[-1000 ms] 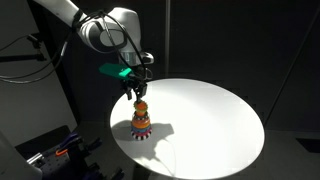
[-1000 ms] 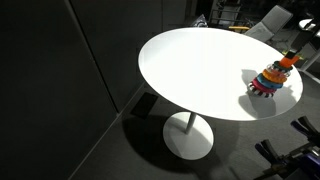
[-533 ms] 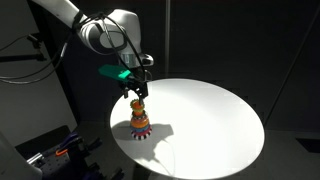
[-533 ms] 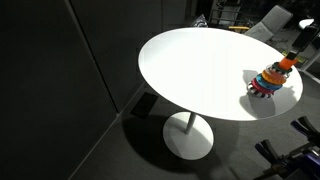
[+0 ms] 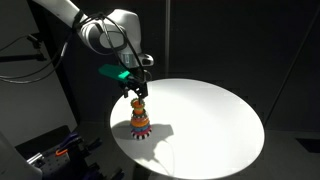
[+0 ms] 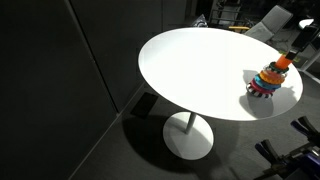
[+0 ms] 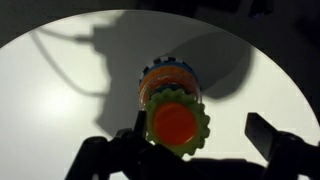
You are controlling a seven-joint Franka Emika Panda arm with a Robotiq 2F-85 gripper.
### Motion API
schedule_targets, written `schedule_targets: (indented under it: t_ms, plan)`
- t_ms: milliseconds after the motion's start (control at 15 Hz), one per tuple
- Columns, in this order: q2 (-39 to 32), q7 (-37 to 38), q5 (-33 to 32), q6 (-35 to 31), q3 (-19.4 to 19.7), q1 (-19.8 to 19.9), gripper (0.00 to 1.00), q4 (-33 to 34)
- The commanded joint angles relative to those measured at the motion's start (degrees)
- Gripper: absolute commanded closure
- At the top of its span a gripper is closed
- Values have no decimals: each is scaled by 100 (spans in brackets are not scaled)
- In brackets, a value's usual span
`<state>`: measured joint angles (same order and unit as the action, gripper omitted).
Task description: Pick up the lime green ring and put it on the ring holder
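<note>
Gripper (image 5: 136, 93) hangs right above the ring stack (image 5: 140, 119), near the edge of the round white table (image 5: 215, 120). In the wrist view the fingers (image 7: 278, 148) are spread apart, dark and in shadow, nothing clamped between them. The lime green ring (image 7: 203, 126) sits on the stack around the orange top piece (image 7: 172, 122), with other coloured rings below it, mostly hidden from above. In both exterior views the stack is clear enough to tell the rings apart. In an exterior view the stack (image 6: 267, 82) is lit, while the arm is cut off at the frame edge.
</note>
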<state>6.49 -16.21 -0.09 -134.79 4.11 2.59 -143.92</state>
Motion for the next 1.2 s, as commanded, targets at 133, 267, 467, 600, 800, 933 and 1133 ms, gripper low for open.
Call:
schedule_targets:
  t_ms: [133,267,467,600,800,933,1133]
  plan:
    - [60,-347,471,51,46,-50,0,58]
    - [59,-435,599,56,44,-60,0,66]
    - [59,-577,835,78,44,-88,0,81]
    - [49,-689,1000,92,41,-111,0,92]
    - [21,-822,1204,97,37,-148,0,114]
    - [5,-895,1300,104,35,-175,0,133]
    - [-30,-969,1408,105,33,-208,0,153]
